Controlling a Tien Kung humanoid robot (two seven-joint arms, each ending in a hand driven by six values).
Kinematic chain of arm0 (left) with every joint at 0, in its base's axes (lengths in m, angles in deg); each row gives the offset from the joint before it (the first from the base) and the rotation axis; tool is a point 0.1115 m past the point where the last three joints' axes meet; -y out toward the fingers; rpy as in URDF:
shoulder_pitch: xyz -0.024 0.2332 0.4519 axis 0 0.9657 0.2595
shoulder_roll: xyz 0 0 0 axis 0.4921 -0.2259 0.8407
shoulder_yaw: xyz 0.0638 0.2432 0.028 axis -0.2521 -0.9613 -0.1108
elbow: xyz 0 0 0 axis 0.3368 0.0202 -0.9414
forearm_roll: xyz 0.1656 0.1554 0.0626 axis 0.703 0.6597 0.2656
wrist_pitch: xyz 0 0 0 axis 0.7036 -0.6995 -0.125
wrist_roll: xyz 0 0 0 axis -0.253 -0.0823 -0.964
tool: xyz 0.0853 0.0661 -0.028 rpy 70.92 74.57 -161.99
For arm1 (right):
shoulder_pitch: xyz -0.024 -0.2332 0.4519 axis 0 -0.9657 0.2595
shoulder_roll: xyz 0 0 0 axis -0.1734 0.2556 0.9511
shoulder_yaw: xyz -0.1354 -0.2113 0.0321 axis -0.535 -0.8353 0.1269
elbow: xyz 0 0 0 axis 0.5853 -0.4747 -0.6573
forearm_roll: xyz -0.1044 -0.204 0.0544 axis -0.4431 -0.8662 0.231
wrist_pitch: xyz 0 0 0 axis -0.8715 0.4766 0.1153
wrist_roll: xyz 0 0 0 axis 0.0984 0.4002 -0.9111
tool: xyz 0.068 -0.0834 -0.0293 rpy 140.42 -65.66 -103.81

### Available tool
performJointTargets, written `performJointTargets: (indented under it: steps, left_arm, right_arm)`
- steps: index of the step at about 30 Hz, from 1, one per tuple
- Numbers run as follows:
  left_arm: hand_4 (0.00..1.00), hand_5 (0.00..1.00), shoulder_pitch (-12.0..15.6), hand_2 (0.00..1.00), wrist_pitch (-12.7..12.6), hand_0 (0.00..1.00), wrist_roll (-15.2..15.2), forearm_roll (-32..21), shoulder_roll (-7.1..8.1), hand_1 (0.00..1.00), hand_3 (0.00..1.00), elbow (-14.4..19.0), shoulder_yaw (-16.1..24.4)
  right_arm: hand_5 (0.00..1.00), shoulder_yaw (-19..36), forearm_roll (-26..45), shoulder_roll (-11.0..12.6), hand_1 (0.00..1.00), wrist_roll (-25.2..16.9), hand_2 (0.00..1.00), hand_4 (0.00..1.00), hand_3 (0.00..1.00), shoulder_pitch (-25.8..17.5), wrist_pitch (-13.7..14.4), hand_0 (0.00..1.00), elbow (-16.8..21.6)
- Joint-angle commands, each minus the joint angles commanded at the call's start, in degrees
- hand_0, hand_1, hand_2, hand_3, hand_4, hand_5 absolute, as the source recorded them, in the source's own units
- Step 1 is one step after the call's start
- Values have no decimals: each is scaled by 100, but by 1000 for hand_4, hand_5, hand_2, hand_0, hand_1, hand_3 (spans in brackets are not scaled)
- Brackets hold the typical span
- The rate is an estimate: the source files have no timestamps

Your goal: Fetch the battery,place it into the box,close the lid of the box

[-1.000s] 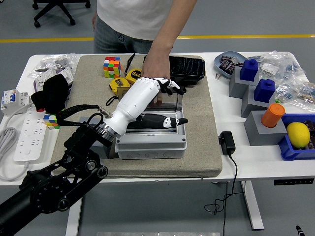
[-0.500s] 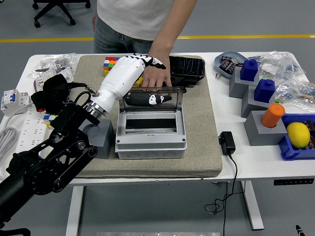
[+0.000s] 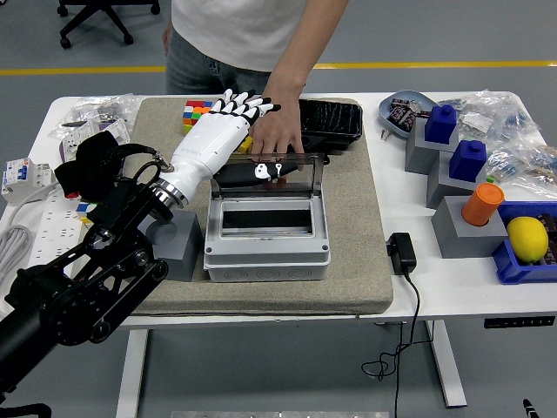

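While the box (image 3: 267,235) sits with its lid (image 3: 271,171) up, the left hand (image 3: 228,122) hovers behind it, fingers spread, holding nothing, so closing is left.

A robot test lab or workshop space

The grey floor (image 3: 452,35) carries a yellow marking line (image 3: 78,70), as in a workshop hall, and an office chair (image 3: 96,17) on wheels stands behind. The white table (image 3: 409,296) is full of mixed test objects: a power strip (image 3: 48,231), Rubik's cubes (image 3: 197,117), a tape measure (image 3: 211,152), grey and blue blocks (image 3: 452,144), a lemon (image 3: 527,238). A person (image 3: 252,35) stands at the far side.
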Motion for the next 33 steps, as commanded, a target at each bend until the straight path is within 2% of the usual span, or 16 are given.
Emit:
performJointTargets:
  steps: [5, 6, 21, 28, 33]
  left_arm:
    - [998, 998, 30, 961, 18, 998, -18, -15, 23, 998, 682, -30, -20]
    - [998, 998, 35, 861, 16, 998, -22, -19, 26, 998, 560, -31, -24]
    - [998, 998, 130, 834, 97, 998, -33, -105, 56, 987, 520, -50, -120]
    - [998, 998, 178, 818, 56, 998, -94, -212, 87, 970, 512, 63, -214]
    - [998, 998, 261, 799, -298, 998, -395, -442, 87, 951, 512, 166, -329]
  right_arm:
    - [998, -7, 13, 9, 674, -1, 687, 998, 730, -2, 5, 755, 0]
    - [998, -11, 17, 10, 675, -2, 687, 998, 730, -2, 5, 755, 0]
    - [998, -17, 35, 10, 675, -5, 686, 998, 730, -5, 3, 756, 0]
    - [998, -15, 48, 14, 674, -7, 686, 998, 730, 4, 4, 756, 0]
    - [998, -27, 60, 10, 674, -12, 686, 998, 730, 6, 3, 756, 0]
